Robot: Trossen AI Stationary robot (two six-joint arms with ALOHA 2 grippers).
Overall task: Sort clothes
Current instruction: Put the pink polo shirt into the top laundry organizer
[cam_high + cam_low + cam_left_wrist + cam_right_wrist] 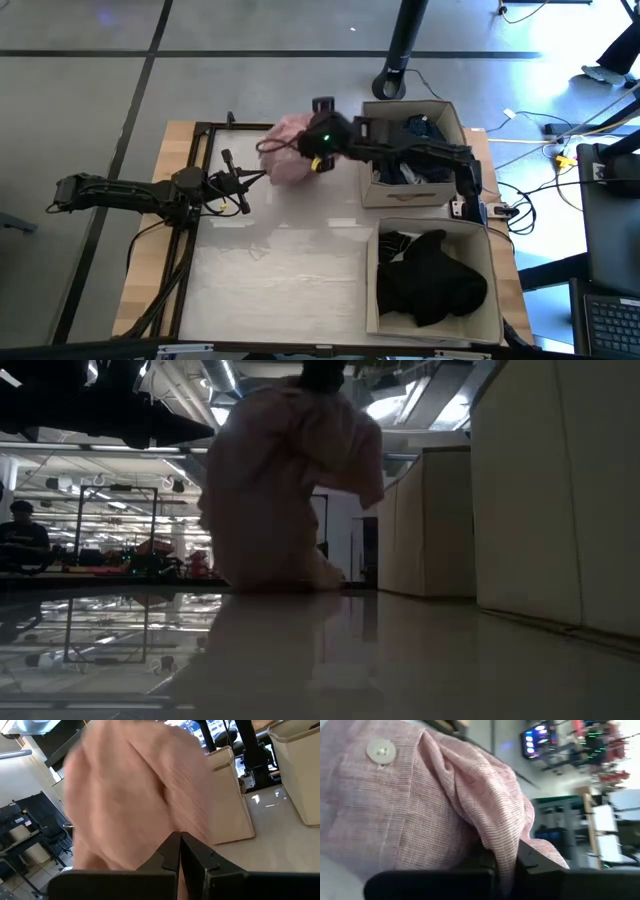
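The pink piece (288, 148) is a bunched button shirt at the far middle of the table. My right gripper (310, 148) is shut on it from above. In the low view the pink piece (275, 490) hangs from its top and its lower end rests on the table. My left gripper (256, 179) is shut, level, just to the pink piece's left and pointing at it (130, 795). Black pieces (430, 280) lie in the near cardboard box. Dark navy and blue clothes (415, 130) lie in the far box. My right gripper pinches a gathered fold near the pink piece's top (506, 851) between its two fingers, in several layers. It comes from above, slanting from the table's right. The piece hangs below the fingers, and its lower end (285, 580) is on the table. My left gripper's shut fingertips (172, 847) are right at the pink cloth; I cannot tell whether they touch it.
Two beige cardboard boxes stand at the table's right, the far one (440, 195) and the near one (372, 290). The table's middle and near left show bare glossy surface (280, 280). A person (22, 540) sits far off in the room behind.
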